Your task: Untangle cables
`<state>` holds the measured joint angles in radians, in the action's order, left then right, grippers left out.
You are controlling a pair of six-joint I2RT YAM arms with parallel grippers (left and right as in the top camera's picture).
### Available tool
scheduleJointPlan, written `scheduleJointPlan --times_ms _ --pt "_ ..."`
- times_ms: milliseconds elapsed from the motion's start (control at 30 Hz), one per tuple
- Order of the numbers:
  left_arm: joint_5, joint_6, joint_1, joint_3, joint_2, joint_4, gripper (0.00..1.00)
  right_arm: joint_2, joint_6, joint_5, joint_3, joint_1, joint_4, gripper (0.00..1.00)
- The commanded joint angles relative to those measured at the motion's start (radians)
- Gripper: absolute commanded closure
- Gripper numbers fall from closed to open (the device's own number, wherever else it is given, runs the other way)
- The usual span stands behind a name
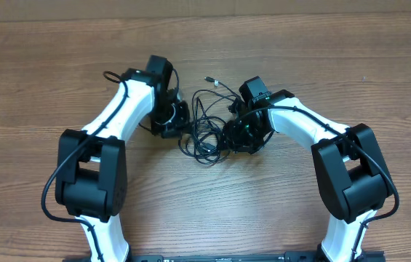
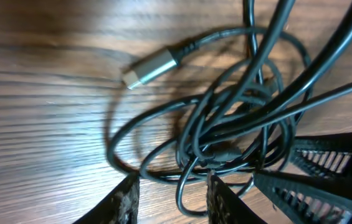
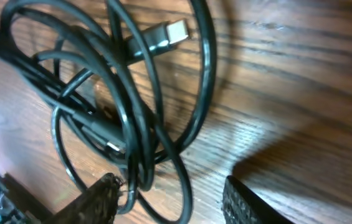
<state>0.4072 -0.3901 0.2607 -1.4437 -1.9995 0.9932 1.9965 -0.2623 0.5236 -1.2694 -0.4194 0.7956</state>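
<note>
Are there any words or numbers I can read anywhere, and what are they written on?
None: no words, numbers or signs show on the cables, the plugs, the table or the robot arms.

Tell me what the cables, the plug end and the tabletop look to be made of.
Thin black cables: rubbery or plastic sheath, smooth and slightly glossy; highlights run along the strands. Silver rectangular plug end: likely metal with a satin finish; it shines pale grey. Brown table: wood or wood-look laminate, matt; streaked grain shows, but which of the two cannot be told.
</note>
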Motion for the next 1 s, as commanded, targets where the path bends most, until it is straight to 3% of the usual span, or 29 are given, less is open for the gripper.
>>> scheduleJointPlan --times_ms 0,100,200,267,433,633,733,833,967 --pt "0.010 0.000 0.031 0.033 -0.008 -0.005 0.64 0.009 0.001 0.116 0.006 0.000 -0.001 0.48" --pt "0.012 0.001 0.043 0.035 -0.008 0.009 0.64 0.009 0.005 0.243 0.004 0.026 0.002 0.50" --pt "0.012 0.000 0.050 0.035 -0.008 0.002 0.66 0.009 0.004 0.357 0.004 0.079 0.002 0.65" --pt "0.012 -0.014 0.050 0.035 -0.008 -0.009 0.67 0.009 0.004 0.368 0.004 0.107 0.002 0.69" --pt "0.001 -0.049 0.051 0.035 -0.008 -0.060 0.71 0.009 0.004 0.340 0.005 0.139 0.002 0.71" --pt "-0.017 -0.124 0.068 0.035 -0.008 -0.115 0.83 0.009 0.003 0.314 0.005 0.126 -0.001 0.71" --pt "-0.072 -0.179 0.086 0.035 -0.008 -0.115 0.81 0.009 0.003 0.275 0.005 0.110 -0.007 0.70" --pt "-0.090 -0.192 0.101 0.035 -0.008 -0.115 0.78 0.009 0.003 0.216 0.005 0.098 -0.013 0.62" --pt "-0.130 -0.219 0.116 0.035 -0.008 -0.114 0.76 0.009 0.000 0.168 0.005 0.089 -0.023 0.62"
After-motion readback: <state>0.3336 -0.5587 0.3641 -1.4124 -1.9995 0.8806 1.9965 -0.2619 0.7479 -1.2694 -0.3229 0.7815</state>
